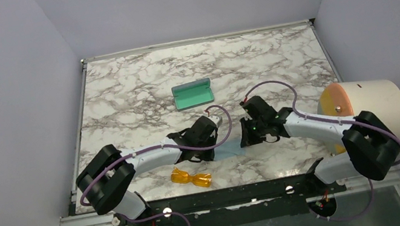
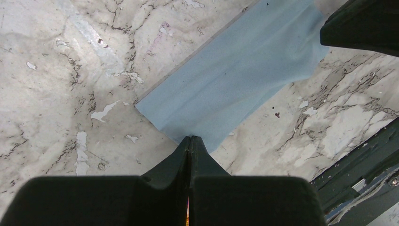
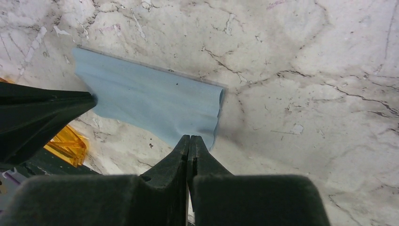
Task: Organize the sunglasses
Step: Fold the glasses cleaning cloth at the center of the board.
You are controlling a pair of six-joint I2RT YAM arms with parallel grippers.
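Note:
The sunglasses [image 1: 191, 178], a small folded orange-amber pair, lie near the table's front edge, just in front of the left arm; one amber end [image 3: 68, 143] shows in the right wrist view. A light blue cloth [image 1: 232, 150] is stretched between the two grippers. My left gripper [image 1: 215, 146] is shut, its tips [image 2: 190, 139] pinching one corner of the cloth [image 2: 235, 80]. My right gripper [image 1: 246, 140] is shut on the opposite corner [image 3: 189, 138], where the cloth [image 3: 150, 101] is slightly rippled. Neither gripper touches the sunglasses.
An open oblong case [image 1: 193, 94] with a teal-green inside lies further back near the table's middle. A large beige cylinder with an orange end [image 1: 368, 104] lies at the right edge beside the right arm. Grey walls surround the marble table [image 1: 137, 80].

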